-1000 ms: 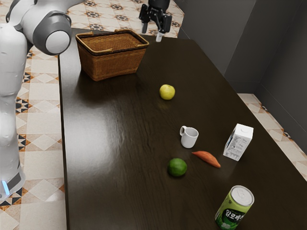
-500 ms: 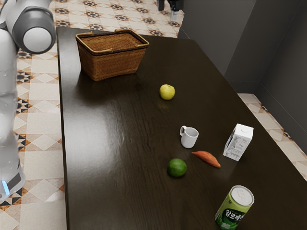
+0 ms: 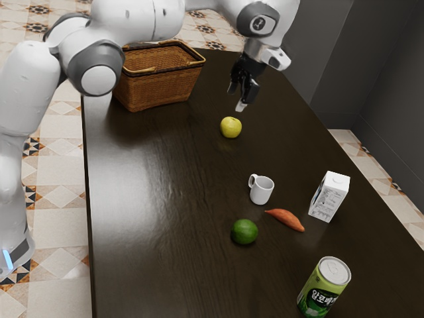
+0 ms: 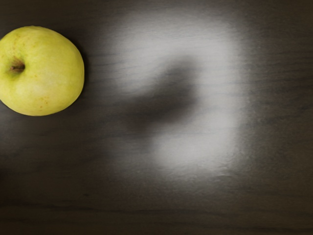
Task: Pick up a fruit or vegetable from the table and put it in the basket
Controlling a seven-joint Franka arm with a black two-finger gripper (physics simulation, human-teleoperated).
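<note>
Likely pick: apple (image 3: 230, 127) on the counter (image 3: 165, 232), below the jaws, offset toward the exterior view's left | round, no long axis | jaws' spread: can't tell | probably wants aligning before descent

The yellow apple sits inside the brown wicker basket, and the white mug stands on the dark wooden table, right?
No: the exterior view shows the yellow apple outside the brown wicker basket, on the dark wooden table. The white mug does stand on that table.
</note>
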